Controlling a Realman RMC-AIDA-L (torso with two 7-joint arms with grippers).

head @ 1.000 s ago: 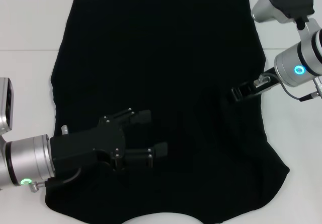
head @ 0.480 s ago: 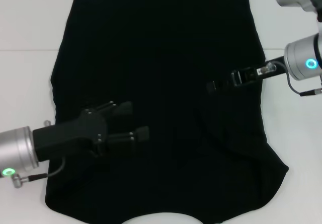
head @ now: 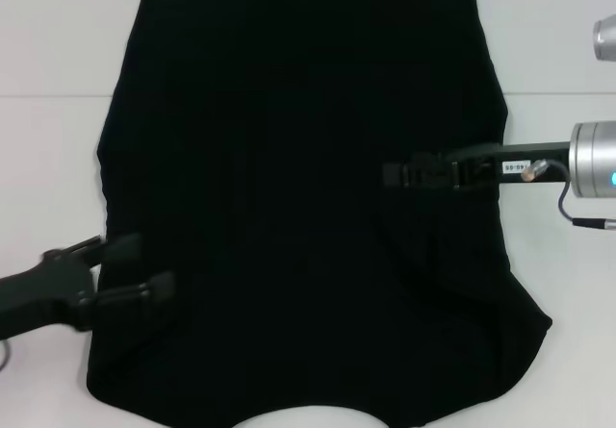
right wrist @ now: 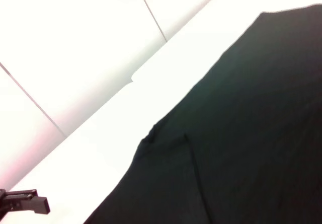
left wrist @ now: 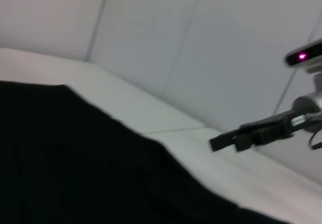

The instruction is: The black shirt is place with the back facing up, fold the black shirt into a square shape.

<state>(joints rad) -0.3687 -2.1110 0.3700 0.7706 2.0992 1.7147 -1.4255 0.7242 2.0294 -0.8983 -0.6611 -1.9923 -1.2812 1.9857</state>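
Black shirt (head: 298,197) spread flat across the white table (head: 48,53), filling most of the head view, plain side up, sleeves apparently already turned in, sides fairly straight. Left gripper (head: 135,269) at the shirt's left edge near the bottom corner, two fingers (head: 154,287) parted, nothing between them. Right gripper (head: 399,173) reaching in sideways over the right half, held well above it; cannot tell whether spread or closed.

Left wrist view: black shirt (left wrist: 75,158) across the lower part, pale wall behind, right gripper (left wrist: 251,133) seen farther off above the table.

Right wrist view: shirt edge (right wrist: 241,133) with a small crease, left gripper (right wrist: 25,204) tiny in the far corner.

Probably between folds: no cloth held. Next move likely calls for lowering onto an edge or corner, pinching it, then lifting evenly so the fold lands square.
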